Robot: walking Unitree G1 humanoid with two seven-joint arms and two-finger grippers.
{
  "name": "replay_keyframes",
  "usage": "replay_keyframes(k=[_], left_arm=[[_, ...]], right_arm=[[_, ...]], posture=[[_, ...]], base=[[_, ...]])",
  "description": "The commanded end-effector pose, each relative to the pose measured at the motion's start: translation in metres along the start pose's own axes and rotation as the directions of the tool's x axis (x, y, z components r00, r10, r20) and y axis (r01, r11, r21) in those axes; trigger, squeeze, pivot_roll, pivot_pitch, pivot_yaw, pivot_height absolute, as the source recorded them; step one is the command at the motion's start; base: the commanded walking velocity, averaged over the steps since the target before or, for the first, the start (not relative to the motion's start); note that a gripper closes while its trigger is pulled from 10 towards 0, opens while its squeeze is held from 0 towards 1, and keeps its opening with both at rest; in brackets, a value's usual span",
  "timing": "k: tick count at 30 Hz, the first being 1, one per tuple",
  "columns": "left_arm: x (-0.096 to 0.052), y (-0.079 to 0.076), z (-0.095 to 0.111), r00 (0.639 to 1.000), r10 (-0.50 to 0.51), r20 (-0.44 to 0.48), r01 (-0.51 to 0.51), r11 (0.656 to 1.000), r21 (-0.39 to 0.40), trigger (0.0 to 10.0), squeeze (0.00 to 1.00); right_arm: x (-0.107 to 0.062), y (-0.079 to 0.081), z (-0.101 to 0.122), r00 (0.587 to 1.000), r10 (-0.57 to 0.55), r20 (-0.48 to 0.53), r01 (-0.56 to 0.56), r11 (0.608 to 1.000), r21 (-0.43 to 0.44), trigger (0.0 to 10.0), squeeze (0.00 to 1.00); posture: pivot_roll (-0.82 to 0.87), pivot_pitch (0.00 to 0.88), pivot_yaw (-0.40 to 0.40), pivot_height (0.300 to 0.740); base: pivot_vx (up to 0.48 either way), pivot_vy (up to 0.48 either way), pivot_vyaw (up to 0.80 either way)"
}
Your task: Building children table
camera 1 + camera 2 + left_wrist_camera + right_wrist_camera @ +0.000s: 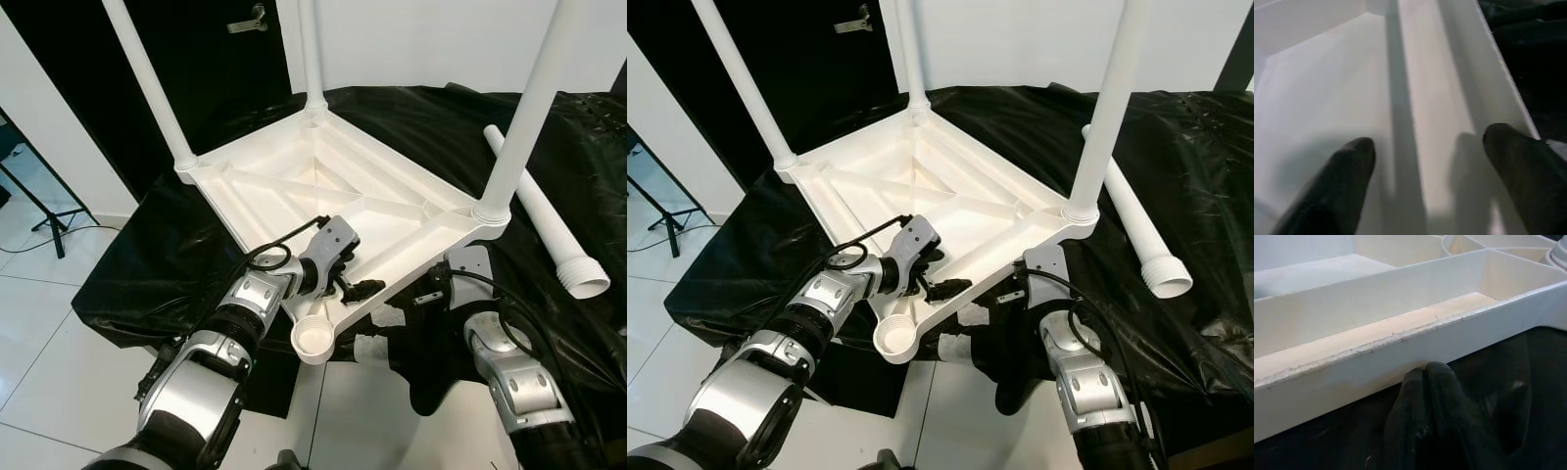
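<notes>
A white children's table (294, 186) lies upside down on a black cloth, with three white legs standing up from its corners. The front corner socket (315, 340) is empty. A loose leg (544, 215) lies on the cloth to the right. My left gripper (355, 289) is open at the front rim beside the empty socket; its fingers (1352, 166) are both on the inner side of the rim wall. My right gripper (429, 294) is shut and empty, its fingertips (1427, 382) touching the outside of the rim (1400, 352) low down by the right front leg (524, 108).
The black cloth (176, 264) covers a low platform that ends just in front of me, with white tiled floor (39, 352) below. White scraps (372, 348) lie under the front corner. A tripod (39, 211) stands at the left, and a dark door (216, 59) is behind.
</notes>
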State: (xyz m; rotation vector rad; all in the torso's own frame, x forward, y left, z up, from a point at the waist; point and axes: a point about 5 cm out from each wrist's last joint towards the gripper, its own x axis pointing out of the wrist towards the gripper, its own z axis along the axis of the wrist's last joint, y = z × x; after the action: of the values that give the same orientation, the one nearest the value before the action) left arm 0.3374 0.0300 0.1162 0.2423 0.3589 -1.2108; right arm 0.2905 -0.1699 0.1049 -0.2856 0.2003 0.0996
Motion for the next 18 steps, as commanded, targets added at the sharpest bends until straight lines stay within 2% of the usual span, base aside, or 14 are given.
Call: replay_keyframes(k=[1, 2, 3, 10, 16, 17, 18], left_arm=[[0.013, -0.025, -0.02, 0.981, -0.18, -0.067, 0.177, 0.983, -0.049, 0.0, 0.0], [0.016, -0.028, -0.019, 0.98, -0.19, -0.067, 0.187, 0.981, -0.041, 0.0, 0.0], [0.018, -0.03, -0.018, 0.978, -0.198, -0.066, 0.196, 0.98, -0.035, 0.0, 0.0], [0.024, -0.035, -0.013, 0.979, -0.198, -0.058, 0.197, 0.98, -0.015, 0.0, 0.0], [0.035, -0.047, -0.005, 0.974, -0.224, -0.024, 0.224, 0.975, 0.002, 0.0, 0.0], [0.037, -0.05, -0.002, 0.973, -0.232, -0.007, 0.232, 0.973, -0.002, 0.0, 0.0], [0.037, -0.05, -0.002, 0.973, -0.232, -0.007, 0.232, 0.973, -0.002, 0.0, 0.0]], right_arm=[[0.005, 0.003, 0.009, 0.999, 0.014, 0.035, -0.014, 1.0, -0.001, 4.2, 0.0], [0.006, 0.003, 0.011, 0.999, 0.014, 0.038, -0.014, 1.0, -0.001, 4.9, 0.0], [0.006, 0.003, 0.011, 0.999, 0.014, 0.039, -0.014, 1.0, 0.0, 10.0, 0.0], [0.005, 0.006, 0.008, 0.999, 0.02, 0.031, -0.021, 1.0, 0.006, 10.0, 0.0], [0.012, 0.004, 0.002, 0.999, 0.04, 0.017, -0.04, 0.999, -0.011, 10.0, 0.0], [0.016, 0.001, 0.001, 0.999, 0.039, 0.013, -0.039, 0.999, -0.016, 8.5, 0.0], [0.016, 0.001, 0.001, 0.999, 0.039, 0.013, -0.039, 0.999, -0.016, 8.5, 0.0]], posture=[[0.05, 0.0, 0.082, 0.74], [0.05, 0.0, 0.082, 0.74], [0.05, 0.0, 0.083, 0.74], [0.04, 0.0, 0.086, 0.74], [0.04, 0.0, 0.093, 0.74], [0.04, 0.0, 0.099, 0.74], [0.04, 0.0, 0.099, 0.74]], base=[[0.0, 0.0, 0.0], [0.0, 0.0, 0.0], [0.0, 0.0, 0.0], [0.0, 0.0, 0.0], [0.0, 0.0, 0.0], [0.0, 0.0, 0.0], [0.0, 0.0, 0.0]])
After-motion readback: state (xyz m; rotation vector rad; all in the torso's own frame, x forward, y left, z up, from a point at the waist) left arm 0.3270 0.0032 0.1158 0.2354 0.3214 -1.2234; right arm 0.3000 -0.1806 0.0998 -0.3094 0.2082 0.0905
